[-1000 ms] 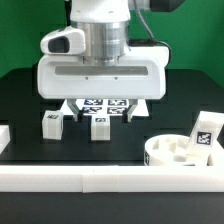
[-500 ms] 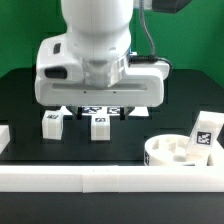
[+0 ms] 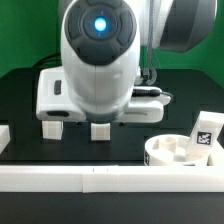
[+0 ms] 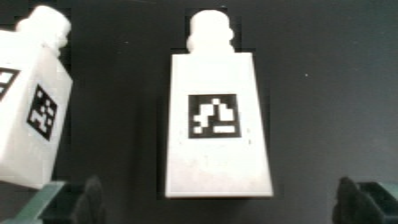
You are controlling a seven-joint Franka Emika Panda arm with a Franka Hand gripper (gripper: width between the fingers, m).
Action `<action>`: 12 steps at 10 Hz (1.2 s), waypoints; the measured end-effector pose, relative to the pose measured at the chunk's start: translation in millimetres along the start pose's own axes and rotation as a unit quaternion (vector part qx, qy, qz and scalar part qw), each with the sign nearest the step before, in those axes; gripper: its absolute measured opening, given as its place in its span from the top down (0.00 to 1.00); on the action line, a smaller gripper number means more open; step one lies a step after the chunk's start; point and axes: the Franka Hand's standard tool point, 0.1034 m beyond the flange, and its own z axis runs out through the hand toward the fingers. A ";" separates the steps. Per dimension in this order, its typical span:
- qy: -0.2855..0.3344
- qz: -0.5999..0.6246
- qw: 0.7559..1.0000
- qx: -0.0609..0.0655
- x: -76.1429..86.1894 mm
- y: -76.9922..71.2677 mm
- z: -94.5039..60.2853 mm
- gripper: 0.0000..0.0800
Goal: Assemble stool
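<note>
Fingertips of the gripper (image 4: 217, 206) stand wide apart and hold nothing, on either side of a white rectangular stool leg (image 4: 217, 120) lying flat on the black table (image 4: 125, 110) (square black-and-white tag on its face, rounded peg at one end), a second leg (image 4: 32, 100) just beside it.

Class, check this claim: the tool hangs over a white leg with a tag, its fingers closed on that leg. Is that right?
Not quite. The wrist view shows the tool hanging over the white leg with a tag, but its fingers are open, standing clear on either side of that leg.
</note>
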 end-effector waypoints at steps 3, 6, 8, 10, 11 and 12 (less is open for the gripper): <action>0.013 0.002 1.000 -0.002 11.0 1.8 5.6 0.19; 0.005 0.003 1.000 -0.002 12.7 -0.1 16.1 0.19; -0.001 0.007 1.000 0.000 12.6 -0.2 22.4 0.19; -0.004 0.013 1.000 0.000 12.9 -0.8 25.6 0.34; -0.004 0.013 1.000 0.000 13.2 -0.8 26.0 0.34; -0.003 0.013 1.000 0.000 13.5 -0.9 25.8 0.52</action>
